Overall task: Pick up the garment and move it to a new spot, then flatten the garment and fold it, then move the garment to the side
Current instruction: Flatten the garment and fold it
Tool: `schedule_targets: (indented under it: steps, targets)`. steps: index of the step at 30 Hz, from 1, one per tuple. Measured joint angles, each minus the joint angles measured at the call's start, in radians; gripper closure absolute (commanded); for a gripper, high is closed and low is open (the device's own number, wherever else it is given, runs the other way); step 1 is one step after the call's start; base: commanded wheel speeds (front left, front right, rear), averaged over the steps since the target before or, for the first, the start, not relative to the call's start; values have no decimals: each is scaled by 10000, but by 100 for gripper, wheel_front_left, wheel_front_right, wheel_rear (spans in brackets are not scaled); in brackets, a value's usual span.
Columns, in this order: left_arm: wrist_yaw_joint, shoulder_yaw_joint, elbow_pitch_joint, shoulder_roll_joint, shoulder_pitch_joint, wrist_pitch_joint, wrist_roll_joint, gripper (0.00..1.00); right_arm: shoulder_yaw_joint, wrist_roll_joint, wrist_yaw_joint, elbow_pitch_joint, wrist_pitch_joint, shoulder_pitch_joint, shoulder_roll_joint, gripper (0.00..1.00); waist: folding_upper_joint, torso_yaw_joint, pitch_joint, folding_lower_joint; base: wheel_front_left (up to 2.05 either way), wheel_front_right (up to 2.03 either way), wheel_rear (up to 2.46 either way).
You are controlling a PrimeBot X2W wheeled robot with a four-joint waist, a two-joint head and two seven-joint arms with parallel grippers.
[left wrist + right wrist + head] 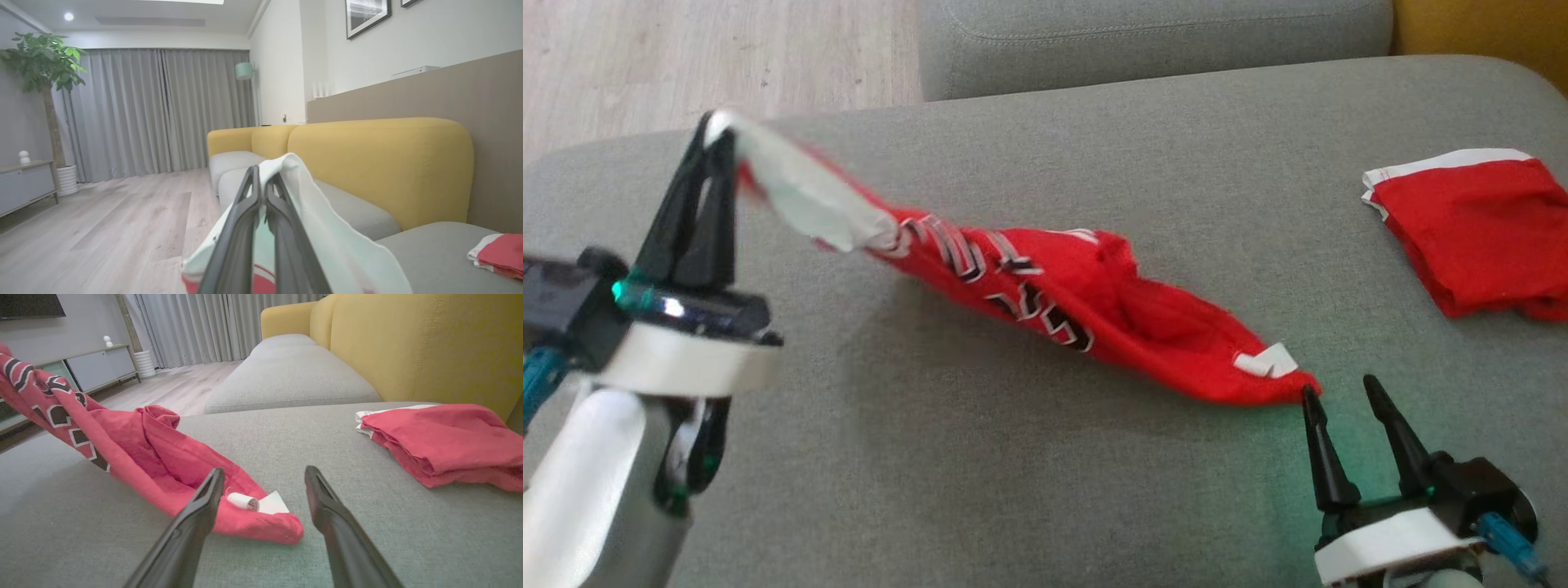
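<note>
Ideally, with my left gripper [719, 135] pinching the garment [1094, 314], my spread right gripper [1339, 385] needed to nip its near-right tip squarely.

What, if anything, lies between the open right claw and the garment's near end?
Nothing visible: the right claw is open at the garment's lower end on the cushion; the folded red cloth lies off to the right.

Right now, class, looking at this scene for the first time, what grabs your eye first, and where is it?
A red garment with black-and-white lettering stretches across the grey sofa seat. Its pale end is held up by the shut left gripper at the left, and its other end lies by the open right gripper. A second, folded red garment sits at the seat's right edge.
</note>
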Motion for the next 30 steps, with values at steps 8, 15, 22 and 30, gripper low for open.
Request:
schedule_targets:
  steps: [8,15,22,30]
  targets:
    - [278,176,460,407,1245,19,-12,100,6,-105,0,1174,0,-135,-255,0,0,136,122,0,0,0,0]
    - [301,61,696,374,1485,-286,-10,100,-276,-282,0,2577,48,-620,-391,0,0,574,216,0,0,0,0]
    - [278,-199,846,274,1480,-399,31,100,42,-96,0,3331,920,-1456,-541,0,0,869,260,0,0,0,0]
    - [130,-493,1032,144,1466,-412,63,100,543,878,0,3340,1515,-1782,-794,100,0,1086,176,1,0,0,0]
